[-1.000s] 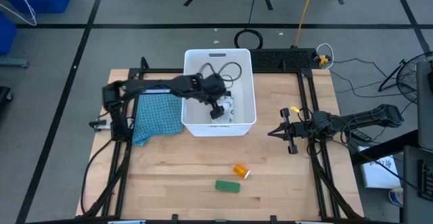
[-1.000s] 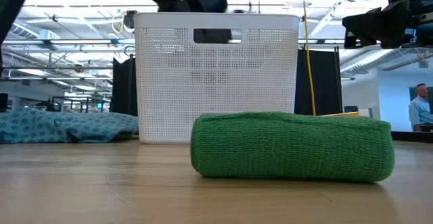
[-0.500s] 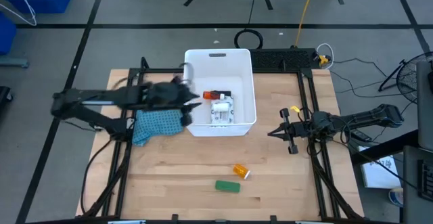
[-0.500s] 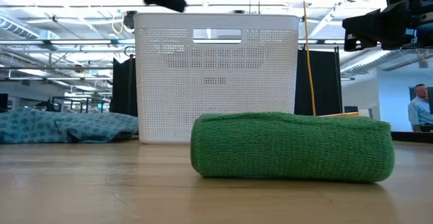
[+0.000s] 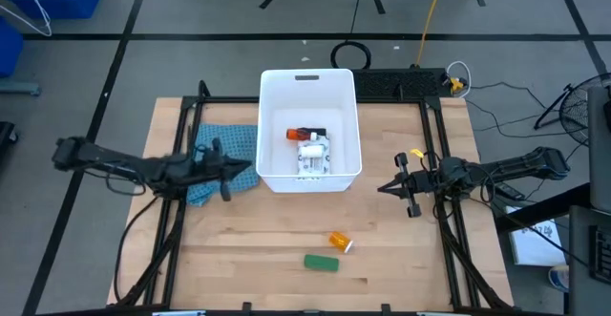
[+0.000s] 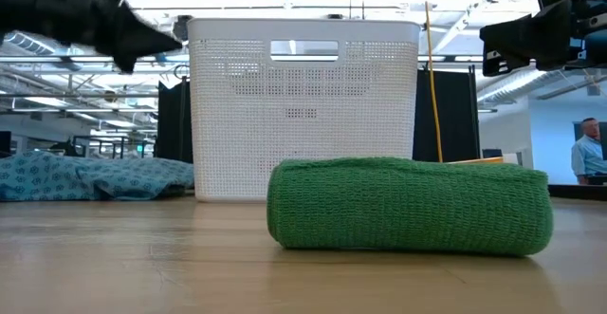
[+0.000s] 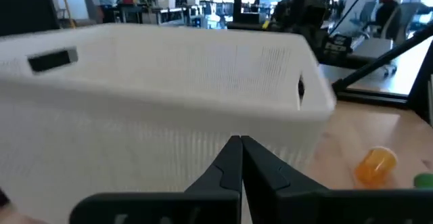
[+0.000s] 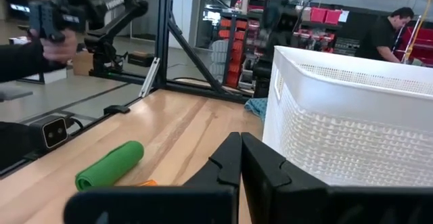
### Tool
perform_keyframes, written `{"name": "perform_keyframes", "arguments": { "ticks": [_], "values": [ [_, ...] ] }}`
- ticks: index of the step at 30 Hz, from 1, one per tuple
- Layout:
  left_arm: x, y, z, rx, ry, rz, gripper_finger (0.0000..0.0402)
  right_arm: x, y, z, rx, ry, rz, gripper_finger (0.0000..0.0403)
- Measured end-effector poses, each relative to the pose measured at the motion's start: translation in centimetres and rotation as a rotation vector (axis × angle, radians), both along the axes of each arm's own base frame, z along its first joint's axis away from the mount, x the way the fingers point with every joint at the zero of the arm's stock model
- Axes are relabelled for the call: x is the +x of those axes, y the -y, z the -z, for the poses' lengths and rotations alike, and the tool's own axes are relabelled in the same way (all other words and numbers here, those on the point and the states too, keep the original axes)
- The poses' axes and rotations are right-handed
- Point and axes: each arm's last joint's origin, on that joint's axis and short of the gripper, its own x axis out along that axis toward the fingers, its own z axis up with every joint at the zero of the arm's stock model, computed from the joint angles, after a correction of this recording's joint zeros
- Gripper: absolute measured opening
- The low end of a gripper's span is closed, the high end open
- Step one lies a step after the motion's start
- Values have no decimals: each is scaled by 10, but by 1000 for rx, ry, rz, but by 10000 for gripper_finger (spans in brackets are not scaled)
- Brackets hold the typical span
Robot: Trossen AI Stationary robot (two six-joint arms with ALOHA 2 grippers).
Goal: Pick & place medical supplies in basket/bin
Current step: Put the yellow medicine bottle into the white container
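Lying loose on the table [image 5: 239,240] near its front edge, the orange pill bottle [image 5: 340,242] looks light, rigid and probably slick, best pinched across its body, while the left tool [image 5: 229,170] beside the white bin [image 5: 346,115] and the right tool [image 5: 391,188] are closed, empty.

One white tub [image 5: 272,82] stands on the surface [image 5: 258,249]. Two orange pill bottles show: one bottle in the tub [image 5: 302,134] and one bottle on the surface [image 5: 340,242]. One white printed packet [image 5: 311,155] lies in the tub. One green rolled cloth lies on the surface just beside the outer bottle. One blue-green patterned cloth [image 5: 229,149] lies beside the tub. Two robot arms are present, the left gripper [image 5: 250,173] and the right gripper [image 5: 382,187], each with its jaws pressed together.
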Motion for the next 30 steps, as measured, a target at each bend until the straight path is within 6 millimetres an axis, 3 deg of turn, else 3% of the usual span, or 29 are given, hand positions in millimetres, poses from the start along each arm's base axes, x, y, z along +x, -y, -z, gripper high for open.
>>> {"name": "perform_keyframes", "arguments": {
  "ticks": [6, 14, 22, 26, 30],
  "values": [
    [-14, 0, 32, -38, 156, 11, 2, 0, 0, 0, 1, 0, 1, 0],
    [-13, 1, 39, 12, 55, -9, 2, 0, 0, -1, -6, 9, 16, 0],
    [-13, 1, 39, 16, 53, 6, 25, 1, 5, -6, 60, 46, 176, 0],
    [-13, 1, 39, 17, 55, 6, 25, 6, -1, -33, 67, 59, 138, 0],
    [-13, 1, 38, 49, 63, 6, 15, 21, -16, -64, 82, -116, 90, 0]
  ]
}}
